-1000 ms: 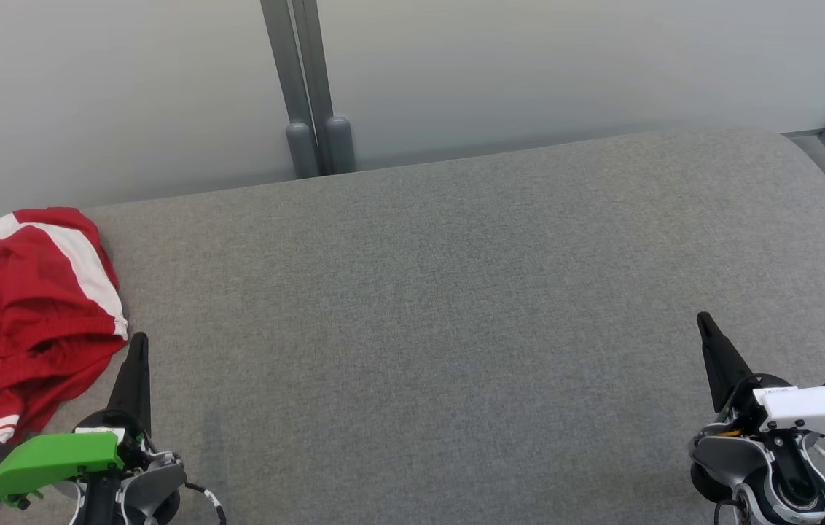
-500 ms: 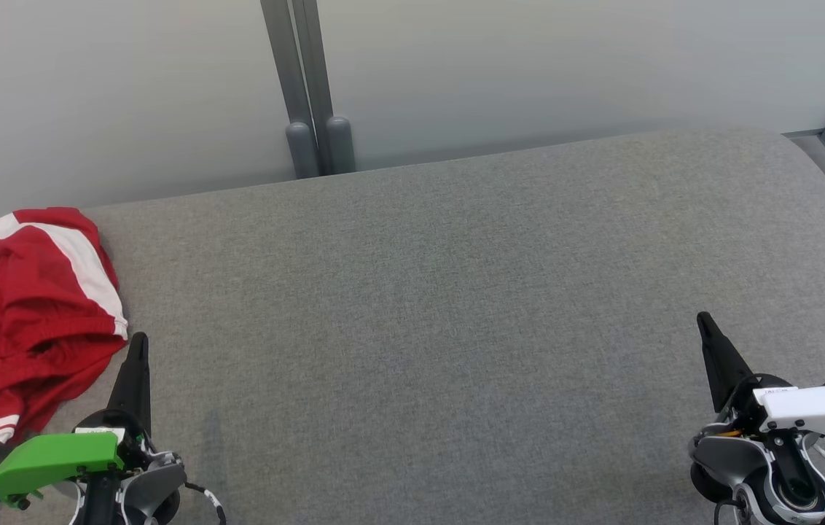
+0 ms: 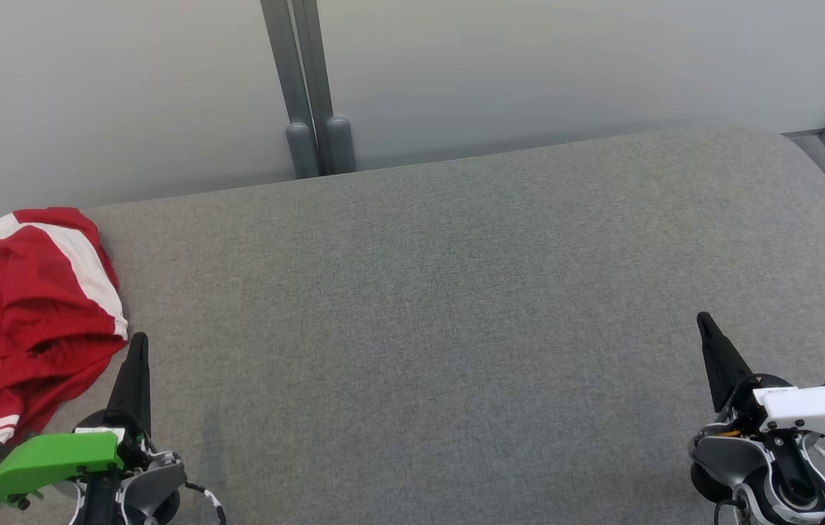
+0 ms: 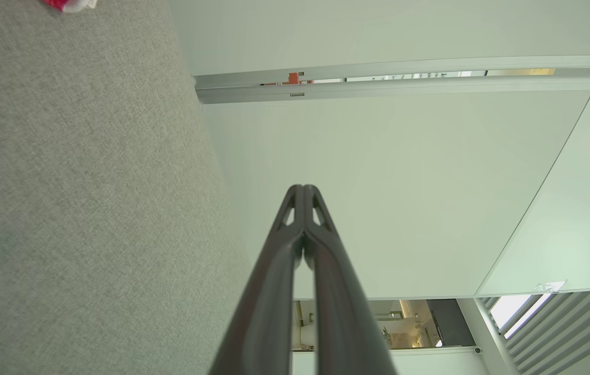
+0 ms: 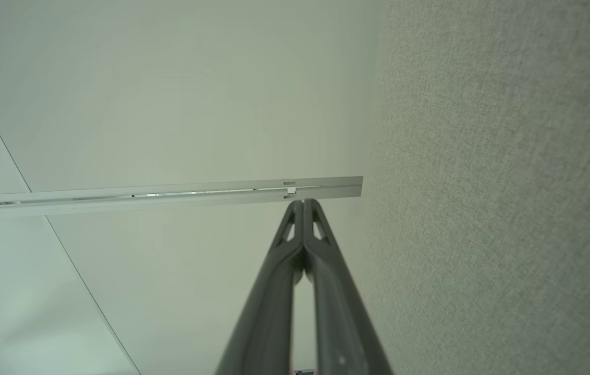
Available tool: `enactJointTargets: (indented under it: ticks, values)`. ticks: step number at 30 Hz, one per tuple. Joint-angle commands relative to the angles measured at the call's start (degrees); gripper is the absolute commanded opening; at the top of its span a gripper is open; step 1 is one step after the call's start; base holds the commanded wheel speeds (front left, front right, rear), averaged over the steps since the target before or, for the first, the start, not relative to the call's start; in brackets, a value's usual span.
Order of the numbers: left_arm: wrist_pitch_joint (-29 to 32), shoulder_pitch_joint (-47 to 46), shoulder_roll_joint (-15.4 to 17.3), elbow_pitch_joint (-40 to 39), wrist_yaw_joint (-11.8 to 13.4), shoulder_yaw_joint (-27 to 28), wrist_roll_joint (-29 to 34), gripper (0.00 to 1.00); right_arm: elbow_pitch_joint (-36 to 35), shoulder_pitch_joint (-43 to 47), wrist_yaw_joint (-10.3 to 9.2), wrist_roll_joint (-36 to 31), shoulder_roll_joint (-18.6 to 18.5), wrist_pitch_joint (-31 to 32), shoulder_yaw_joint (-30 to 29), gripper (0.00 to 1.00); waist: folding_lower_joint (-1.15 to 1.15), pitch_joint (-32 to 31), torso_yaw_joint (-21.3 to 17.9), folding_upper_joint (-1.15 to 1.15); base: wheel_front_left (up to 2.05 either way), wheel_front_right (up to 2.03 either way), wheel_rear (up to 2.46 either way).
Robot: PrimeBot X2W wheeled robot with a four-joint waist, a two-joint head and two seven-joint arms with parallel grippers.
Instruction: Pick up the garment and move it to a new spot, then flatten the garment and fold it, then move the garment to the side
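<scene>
Crumpled red-and-white fabric garment (image 3: 22, 313) lies at the grey upholstered surface's (image 3: 456, 306) left edge, untouched. Left gripper (image 3: 137, 343) and right gripper (image 3: 704, 321) rest empty, fingers together, presumably awaiting pickup.

Setting: office-type test room. Evidence: pale partition panels (image 3: 529, 65) joined by grey metal posts (image 3: 307, 87) on far side; near, grey fabric-covered table (image 3: 456, 292); slatted louvres (image 4: 561, 325) overhead.
</scene>
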Motion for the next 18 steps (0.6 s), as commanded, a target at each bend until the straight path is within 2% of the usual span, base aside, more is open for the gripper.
enactJointTargets:
  ticks: [1,18]
  values:
    - [0.02,-0.85,0.11,-0.06,-0.11,0.09,0.31,0.0,0.07,-0.39,0.09,-0.05,-0.11,-0.02,0.04,0.0,0.0,0.0,0.0,0.0,0.0,0.0,0.0]
    - [0.02,-0.85,0.11,-0.06,-0.11,0.09,0.31,0.0,0.07,-0.39,0.09,-0.05,-0.11,-0.02,0.04,0.0,0.0,0.0,0.0,0.0,0.0,0.0,0.0]
